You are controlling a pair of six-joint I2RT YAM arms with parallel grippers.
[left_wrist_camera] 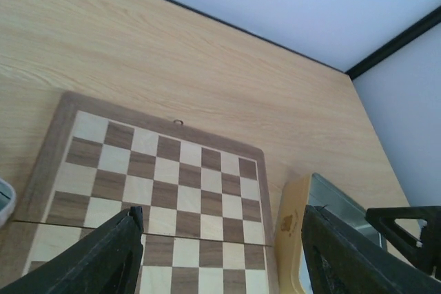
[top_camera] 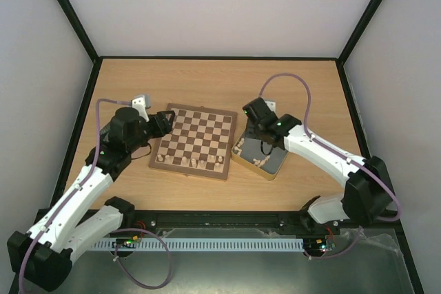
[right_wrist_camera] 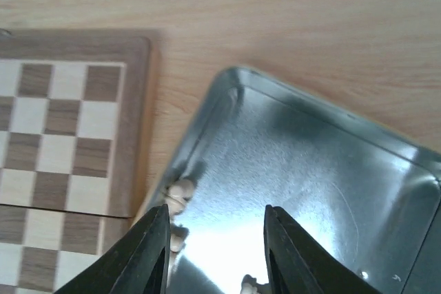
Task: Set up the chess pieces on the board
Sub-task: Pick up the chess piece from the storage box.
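Observation:
The chessboard (top_camera: 196, 141) lies in the middle of the table, with a few pale chess pieces (top_camera: 193, 162) on its near row. More pale pieces (top_camera: 258, 161) lie in the gold tin (top_camera: 270, 172) to its right. My left gripper (top_camera: 166, 119) is open and empty over the board's far-left corner. In the left wrist view the board (left_wrist_camera: 165, 170) shows between the fingers (left_wrist_camera: 103, 256). My right gripper (top_camera: 252, 120) is open and empty above the tin. In the right wrist view pale pieces (right_wrist_camera: 181, 191) lie along the tin's left wall (right_wrist_camera: 207, 118). I see no dark pieces.
The tin (left_wrist_camera: 295, 222) touches the board's right edge (right_wrist_camera: 134, 122). Black frame posts and pale walls close in the table on three sides.

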